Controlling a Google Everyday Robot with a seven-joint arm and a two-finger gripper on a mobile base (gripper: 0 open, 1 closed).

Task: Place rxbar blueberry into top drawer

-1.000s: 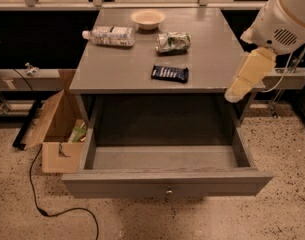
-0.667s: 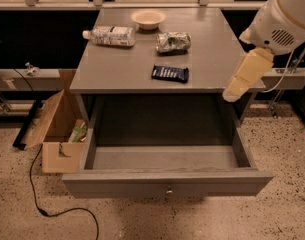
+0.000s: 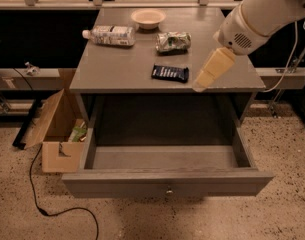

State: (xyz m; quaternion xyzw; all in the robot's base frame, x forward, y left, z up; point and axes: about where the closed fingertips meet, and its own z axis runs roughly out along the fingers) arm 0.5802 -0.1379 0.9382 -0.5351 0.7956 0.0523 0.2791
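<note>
The rxbar blueberry [image 3: 170, 73] is a dark navy wrapper lying flat on the grey cabinet top [image 3: 117, 69], near the front edge and right of centre. The top drawer [image 3: 167, 182] is pulled fully open below it, its inside bare, with a small round knob [image 3: 168, 190] on its front. My gripper [image 3: 200, 85] hangs from the white arm [image 3: 262, 14] at the upper right. Its cream tip points down-left, just right of the bar and above the cabinet's front edge. It holds nothing that I can see.
A clear plastic bottle [image 3: 109, 35] lies at the back left of the top, a pale bowl [image 3: 148, 18] at the back centre, and a green-and-silver can behind the bar. An open cardboard box [image 3: 54, 129] and a black cable [image 3: 62, 211] are on the floor at the left.
My gripper has moved left, from beyond the cabinet's right front corner to just beside the bar. The bar and the drawer have not moved.
</note>
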